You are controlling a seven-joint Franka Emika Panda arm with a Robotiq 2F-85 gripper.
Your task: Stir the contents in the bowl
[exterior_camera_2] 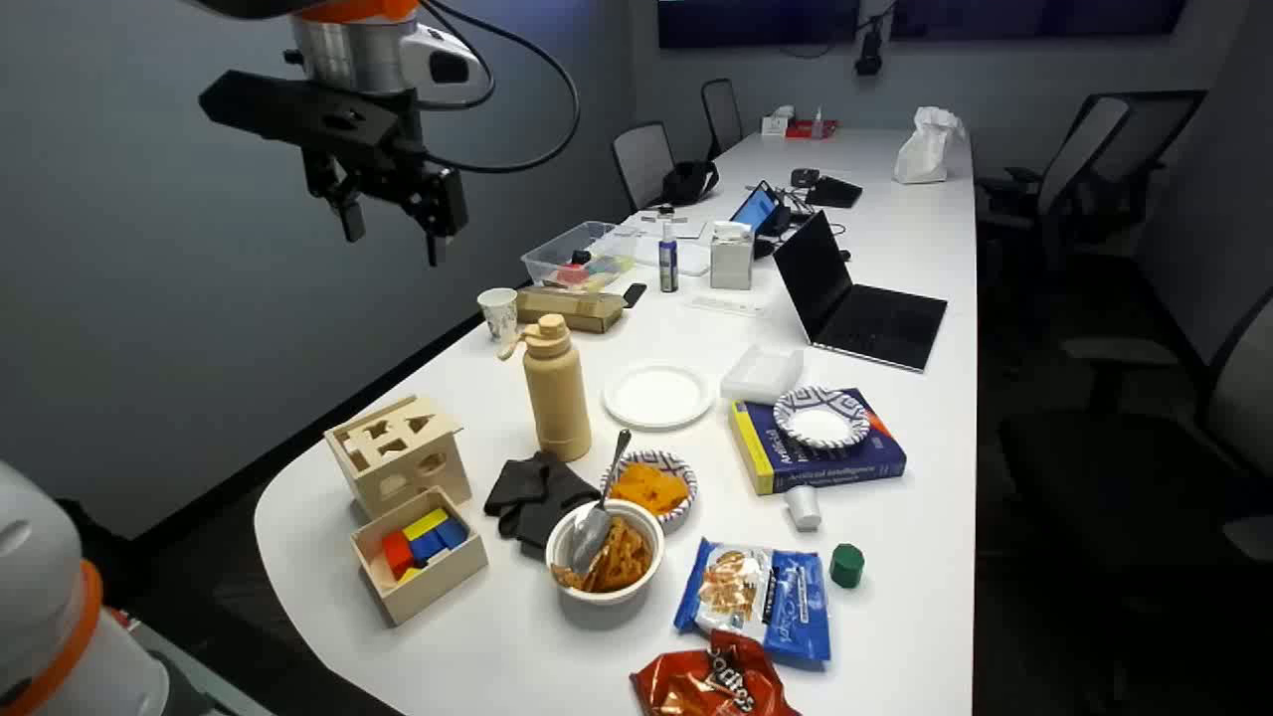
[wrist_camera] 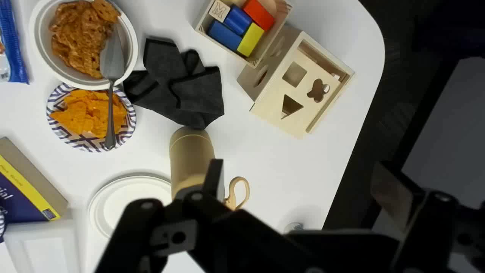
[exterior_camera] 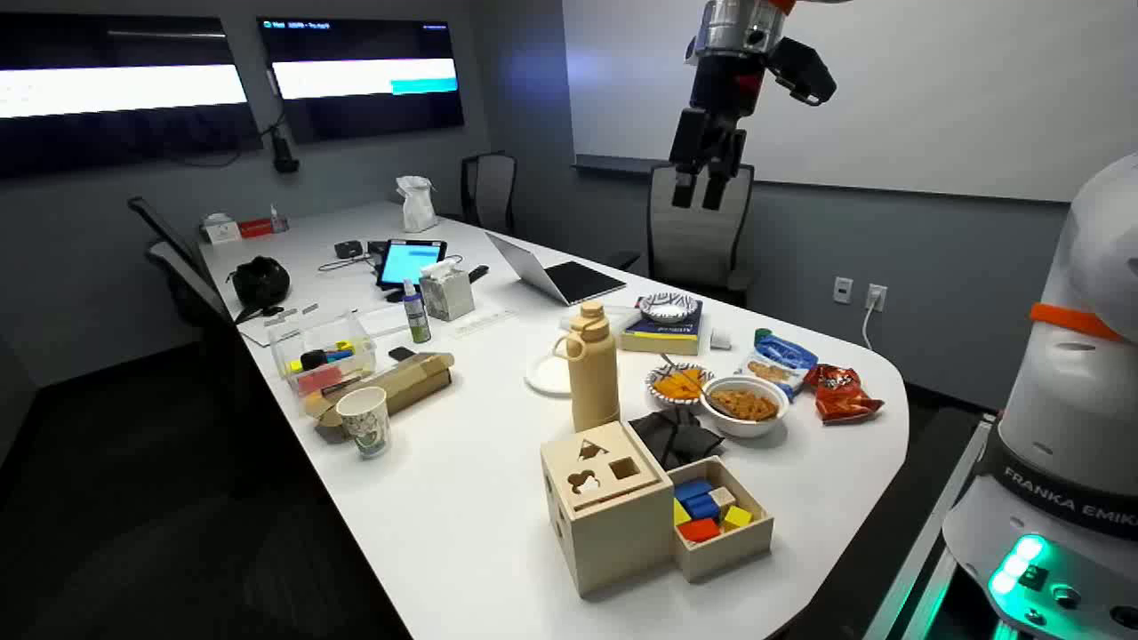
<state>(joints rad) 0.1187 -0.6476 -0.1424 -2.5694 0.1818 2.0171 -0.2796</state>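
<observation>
One round white bowl [exterior_camera: 747,430]: our landmark and the task's thing, upright on the white table [exterior_camera: 480,516], with brown, crisp-looking snack pieces [wrist_camera: 79,41] inside.
Flat-headed grey metal utensil [wrist_camera: 112,70]: already in the bowl, its head beside the snack pieces, its handle out past the bowl's rim.
Blue-and-white patterned paper dish [wrist_camera: 83,143]: just beside the bowl, holding orange chips [wrist_camera: 87,113]; the utensil's handle crosses over it.
Folded black cloth [wrist_camera: 189,91]: next to the bowl; whether the two touch we cannot tell.
Black claw [exterior_camera: 699,190]: spread wide with nothing between its fingers, well above the bowl and well apart from it.
Snack pieces: heaped to one side of the bowl; whether any stirring has been done, they do not tell us.
Handle: free; we judge that reaching for it, gripping it, working the head through the pieces and letting go are all left to do.
</observation>
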